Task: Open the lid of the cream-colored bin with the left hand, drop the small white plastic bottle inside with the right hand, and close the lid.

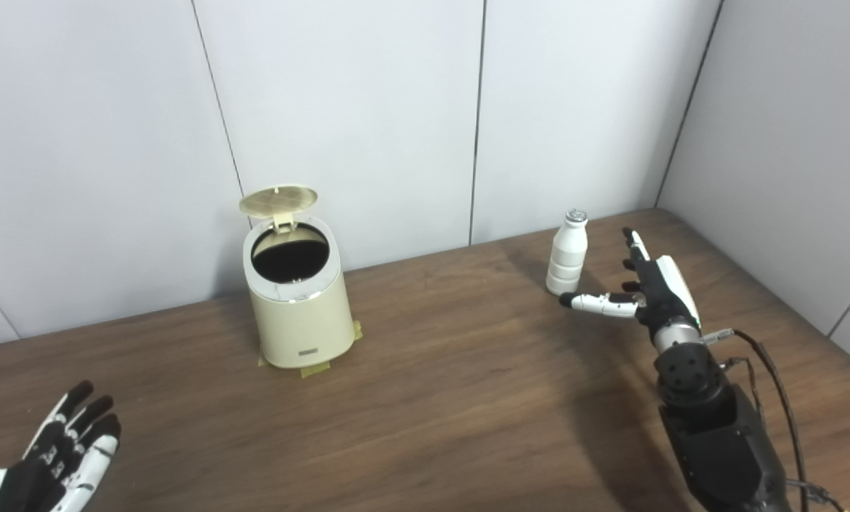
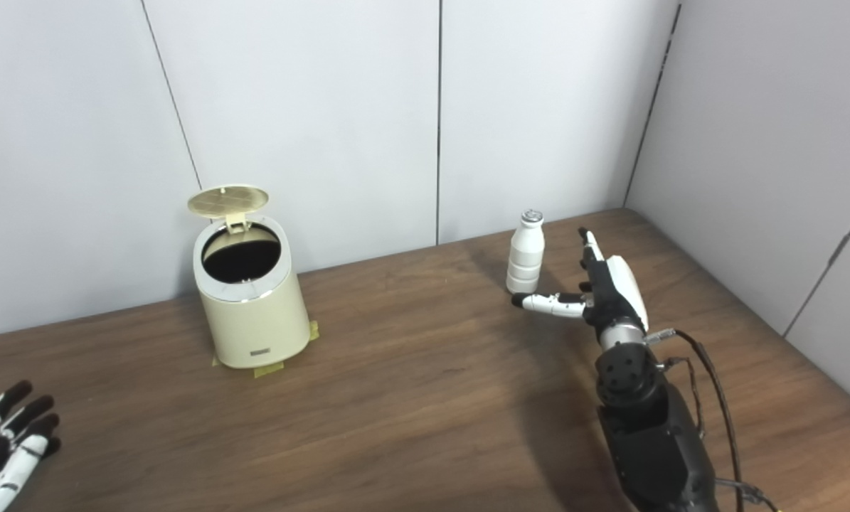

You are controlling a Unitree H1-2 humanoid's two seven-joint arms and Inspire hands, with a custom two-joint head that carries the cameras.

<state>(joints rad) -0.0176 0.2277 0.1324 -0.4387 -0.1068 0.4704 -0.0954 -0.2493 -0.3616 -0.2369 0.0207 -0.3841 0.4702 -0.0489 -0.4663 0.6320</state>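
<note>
While the lid (image 1: 279, 200) stands raised, the bottle waits untouched.
Left eye view, bottle: small white plastic bottle (image 1: 567, 253) upright, long axis vertical, at ten o'clock from the right hand (image 1: 641, 288), just beside its thumb tip.
Left eye view, bin: cream-colored bin (image 1: 299, 313) well apart at nine o'clock.
Right eye view, right hand: fingers (image 2: 590, 245) spread, holding nothing.
Right eye view, left hand: left hand (image 2: 1, 444) empty, fingers apart, far from the bottle.

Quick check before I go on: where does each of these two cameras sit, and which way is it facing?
Left eye view: on the head, looking down and forward at the table; left robot hand at bottom left, right robot hand by the white bottle.
Right eye view: beside it, same aim, slightly rightward; left robot hand partly cut off.
Both share: cream bin with lid up, bottle, both robot hands open.
</note>
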